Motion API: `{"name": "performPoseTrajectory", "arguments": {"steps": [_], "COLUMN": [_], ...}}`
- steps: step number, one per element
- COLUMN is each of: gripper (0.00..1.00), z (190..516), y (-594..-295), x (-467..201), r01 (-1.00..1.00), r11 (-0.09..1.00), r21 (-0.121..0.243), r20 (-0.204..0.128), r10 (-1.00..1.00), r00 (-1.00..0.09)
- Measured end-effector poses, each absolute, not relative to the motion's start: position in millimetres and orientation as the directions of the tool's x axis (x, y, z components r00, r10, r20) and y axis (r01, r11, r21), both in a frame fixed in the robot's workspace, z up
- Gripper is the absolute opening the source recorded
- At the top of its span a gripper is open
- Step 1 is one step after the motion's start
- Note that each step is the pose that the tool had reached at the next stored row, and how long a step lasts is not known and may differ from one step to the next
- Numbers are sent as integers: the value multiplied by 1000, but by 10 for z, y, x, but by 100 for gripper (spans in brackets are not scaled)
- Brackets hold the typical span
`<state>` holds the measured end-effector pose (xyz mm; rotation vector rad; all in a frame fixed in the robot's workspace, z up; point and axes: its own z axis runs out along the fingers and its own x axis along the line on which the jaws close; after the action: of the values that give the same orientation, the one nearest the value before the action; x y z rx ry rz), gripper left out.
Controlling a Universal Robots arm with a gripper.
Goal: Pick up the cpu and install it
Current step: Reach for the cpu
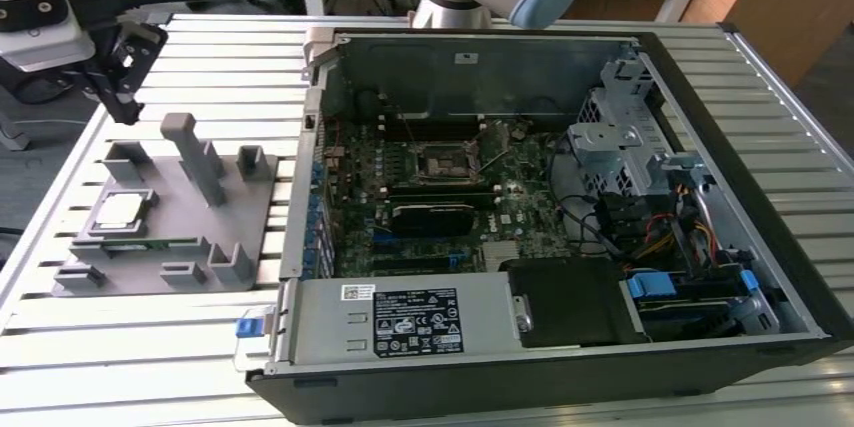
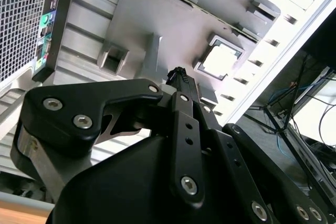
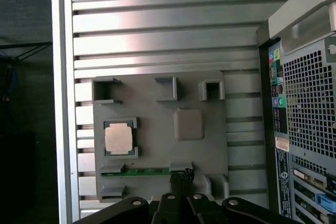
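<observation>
Hand [image 1: 128, 115] aloft — vertical, near cpu [image 1: 122, 209]

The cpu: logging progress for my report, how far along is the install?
Done: nothing; the cpu lies in its grey fixture beside the case. In hand: nothing; the gripper hovers near the fixture, empty. Left: pickup and seating in the socket.

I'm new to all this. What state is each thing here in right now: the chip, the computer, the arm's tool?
cpu: lying flat in its recess on the grey holder, not picked up.
tool: shut, holding nothing, apart from the cpu.
computer case: on its side, panel off, inside exposed.
socket: no chip in it, as far as shows.
memory stick: lying in a holder slot.
</observation>
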<state>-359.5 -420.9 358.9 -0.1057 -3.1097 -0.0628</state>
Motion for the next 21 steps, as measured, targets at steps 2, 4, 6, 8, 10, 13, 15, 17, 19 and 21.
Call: {"name": "performPoseTrajectory", "arguments": {"steps": [2, 4, 6, 8, 10, 13, 15, 17, 19, 21], "gripper": [11, 11, 11, 11, 11, 11, 11, 11, 11, 11], "z": [3582, 3575, 3565, 3556, 3548, 3535, 3525, 3515, 3503, 3488], "y": [-4210, -4210, -4209, -4209, -4209, -4208, -4204, -4195, -4187, -4185], "x": [-3632, -3675, -3719, -3757, -3796, -3866, -3917, -3967, -4020, -4049], "r01": [68, 67, 67, 67, 67, 67, 67, 67, 66, 60], "r11": [997, 997, 997, 997, 997, 997, 997, 998, 998, 998], "r21": [38, 36, 33, 31, 29, 26, 24, 21, 19, 18], "r20": [31, 31, 31, 30, 30, 30, 30, 30, 30, 29], "r10": [67, 66, 66, 66, 66, 66, 66, 66, 65, 60], "r00": [-997, -997, -997, -997, -997, -997, -997, -997, -997, -998]}}
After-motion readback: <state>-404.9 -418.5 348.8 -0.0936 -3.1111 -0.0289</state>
